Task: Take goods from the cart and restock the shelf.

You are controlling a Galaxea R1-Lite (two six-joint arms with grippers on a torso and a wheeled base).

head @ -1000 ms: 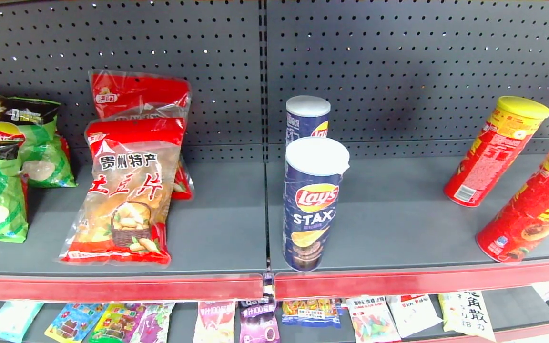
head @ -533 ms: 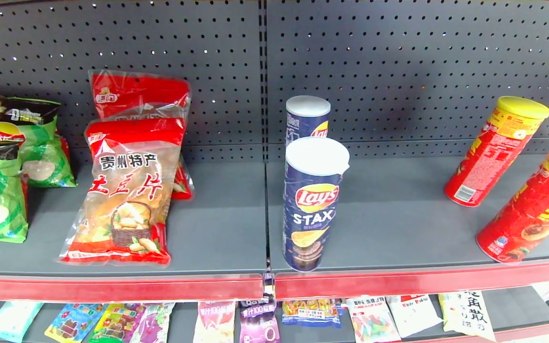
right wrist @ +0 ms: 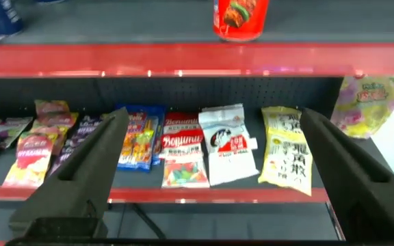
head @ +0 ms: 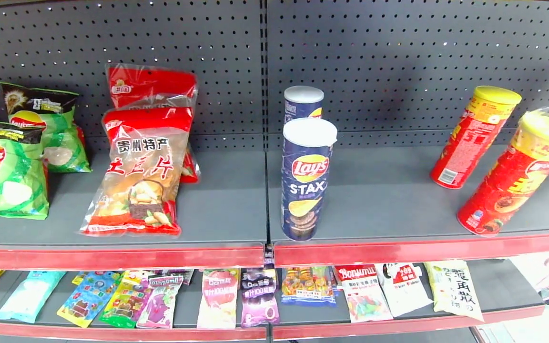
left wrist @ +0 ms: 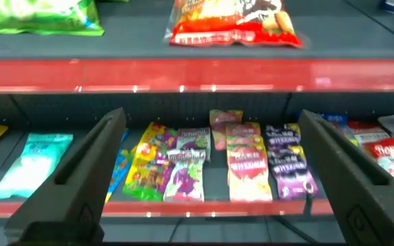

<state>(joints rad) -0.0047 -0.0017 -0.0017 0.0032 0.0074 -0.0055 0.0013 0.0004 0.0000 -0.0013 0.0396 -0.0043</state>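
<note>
Shelf (head: pixel 227 200) shows rear blue can (head: pixel 303 101) half hidden behind front blue can (head: pixel 307 181).

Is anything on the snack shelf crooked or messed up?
The far red can and near red can at the upper shelf's right look tilted, though the camera angle may cause that. Clear wrap looks crumpled around the near one's yellow lid. The front blue can stands straight.
</note>
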